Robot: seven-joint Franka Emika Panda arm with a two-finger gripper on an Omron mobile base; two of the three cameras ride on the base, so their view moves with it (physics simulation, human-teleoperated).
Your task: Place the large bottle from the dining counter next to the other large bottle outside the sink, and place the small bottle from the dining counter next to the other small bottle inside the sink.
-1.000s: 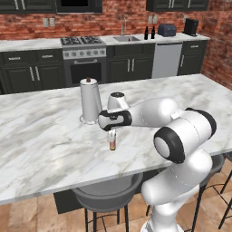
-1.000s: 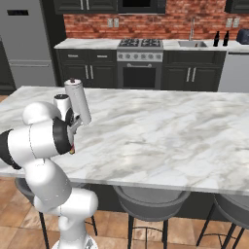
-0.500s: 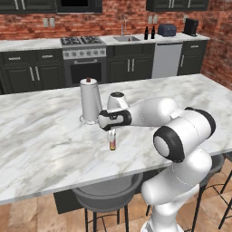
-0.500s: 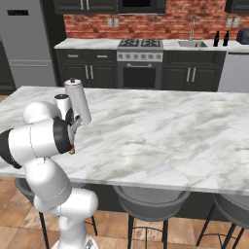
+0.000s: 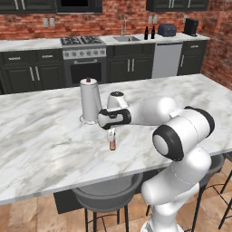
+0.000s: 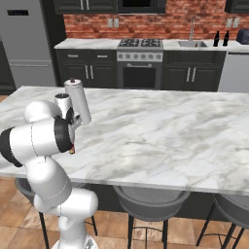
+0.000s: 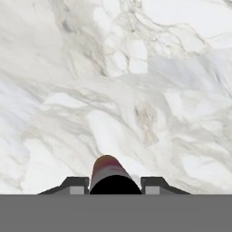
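On the marble dining counter (image 5: pixel 41 136) a small bottle (image 5: pixel 112 142) with amber contents stands upright. My gripper (image 5: pixel 112 133) comes down on it from above and is shut on it. In the hand view the small bottle's rounded top (image 7: pixel 108 168) sits between my gripper's (image 7: pixel 113 183) dark fingertips (image 7: pixel 76 184), which press against its sides. A large pale bottle (image 5: pixel 90 100) with a dark red cap stands just behind and left of the small one. From the right, the large bottle (image 6: pixel 79 101) rises beside my arm, which hides most of the small bottle (image 6: pixel 72 151).
The sink (image 5: pixel 125 39) is set in the far back counter, right of the stove (image 5: pixel 81 41). Two dark bottles (image 5: pixel 149 32) stand on that counter just right of the sink. Grey stools (image 5: pixel 106 197) are tucked under the counter's near edge.
The jaws have closed on the small bottle. The arm, the base and both bottles stand where they were.
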